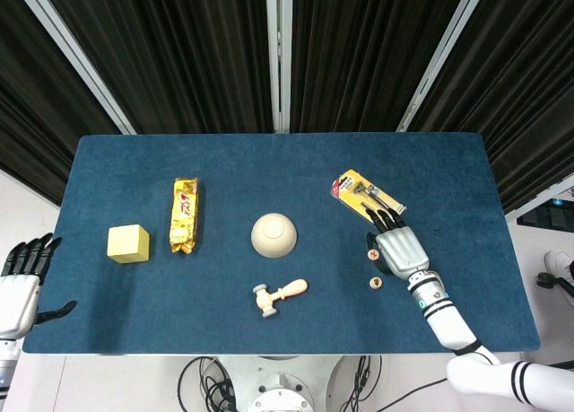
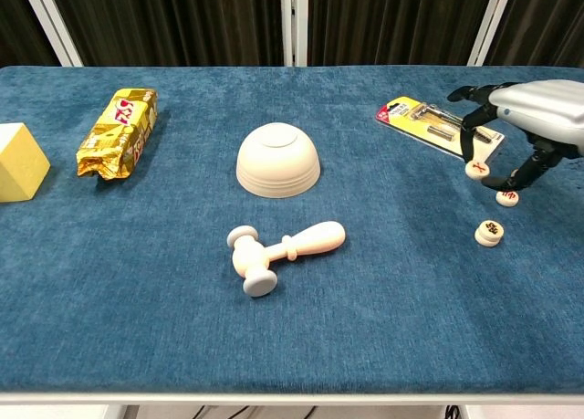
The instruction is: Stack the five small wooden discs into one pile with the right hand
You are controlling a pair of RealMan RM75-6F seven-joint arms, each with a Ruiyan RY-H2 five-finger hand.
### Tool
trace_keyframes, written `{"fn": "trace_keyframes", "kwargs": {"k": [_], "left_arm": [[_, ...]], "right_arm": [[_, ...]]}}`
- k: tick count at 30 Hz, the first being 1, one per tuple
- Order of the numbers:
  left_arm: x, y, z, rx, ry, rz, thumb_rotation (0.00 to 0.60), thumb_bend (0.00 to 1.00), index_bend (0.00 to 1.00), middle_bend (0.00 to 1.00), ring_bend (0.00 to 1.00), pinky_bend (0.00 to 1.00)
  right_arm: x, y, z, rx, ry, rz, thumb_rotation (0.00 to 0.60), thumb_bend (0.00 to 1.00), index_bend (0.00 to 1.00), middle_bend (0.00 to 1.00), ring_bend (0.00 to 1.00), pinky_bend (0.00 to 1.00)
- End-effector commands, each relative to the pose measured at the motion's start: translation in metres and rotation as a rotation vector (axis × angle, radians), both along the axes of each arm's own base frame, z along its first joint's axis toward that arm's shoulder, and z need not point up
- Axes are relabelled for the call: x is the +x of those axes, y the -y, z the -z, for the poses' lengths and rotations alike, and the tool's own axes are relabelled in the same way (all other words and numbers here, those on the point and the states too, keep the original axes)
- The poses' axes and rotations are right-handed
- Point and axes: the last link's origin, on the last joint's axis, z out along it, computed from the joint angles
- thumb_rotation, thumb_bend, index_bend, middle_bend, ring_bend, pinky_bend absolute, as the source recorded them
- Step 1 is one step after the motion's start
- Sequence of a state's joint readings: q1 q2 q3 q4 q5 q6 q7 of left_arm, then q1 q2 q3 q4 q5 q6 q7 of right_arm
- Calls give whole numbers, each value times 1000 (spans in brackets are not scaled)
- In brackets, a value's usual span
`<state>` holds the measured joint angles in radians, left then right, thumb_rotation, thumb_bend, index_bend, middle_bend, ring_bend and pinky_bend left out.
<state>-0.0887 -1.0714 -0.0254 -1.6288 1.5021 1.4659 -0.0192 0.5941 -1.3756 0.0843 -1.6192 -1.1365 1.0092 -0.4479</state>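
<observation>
The right hand (image 2: 520, 118) hovers above the right side of the blue desk (image 2: 383, 328), fingers curved downward, and pinches one small wooden disc (image 2: 476, 170) marked with a red sign between thumb and a fingertip, lifted clear of the cloth. A second disc (image 2: 507, 197) lies just under the hand's other fingers; whether they touch it cannot be told. A third disc (image 2: 489, 232) sits on the desk a little nearer the front edge, apart from the hand; it may be two discs piled, but this is too small to tell. In the head view the hand (image 1: 399, 250) covers part of this group, with two discs (image 1: 377, 283) showing beside it.

Just behind the hand lies a carded razor pack (image 2: 436, 122). Mid-desk stand an upturned cream bowl (image 2: 278, 160) and, in front of it, a small wooden mallet (image 2: 283, 249). Further left lie a gold snack packet (image 2: 119, 132) and a yellow block (image 2: 18, 162).

The left hand (image 1: 20, 286) hangs beside the desk's left edge, empty, fingers apart.
</observation>
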Motion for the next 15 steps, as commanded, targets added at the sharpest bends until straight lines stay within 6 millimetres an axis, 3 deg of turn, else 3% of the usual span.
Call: {"fn": "trace_keyframes", "kwargs": {"k": [1,8,15], "left_arm": [[1,0,0,-1,-3,3,600,58,17,0,0,0],[2,1,1,-2,-6,3,600,59,17,0,0,0],[2,1,1,-1,-6,1,600,58,18,0,0,0]], "right_arm": [[-4,-11,-4,51,-27,-19,600,276,557,18,0,0],[-7,-25,0,96,-75,-50,600,275,556,18,0,0],[-9,-27,1,101,-100,-48,600,275,556,18,0,0]]}}
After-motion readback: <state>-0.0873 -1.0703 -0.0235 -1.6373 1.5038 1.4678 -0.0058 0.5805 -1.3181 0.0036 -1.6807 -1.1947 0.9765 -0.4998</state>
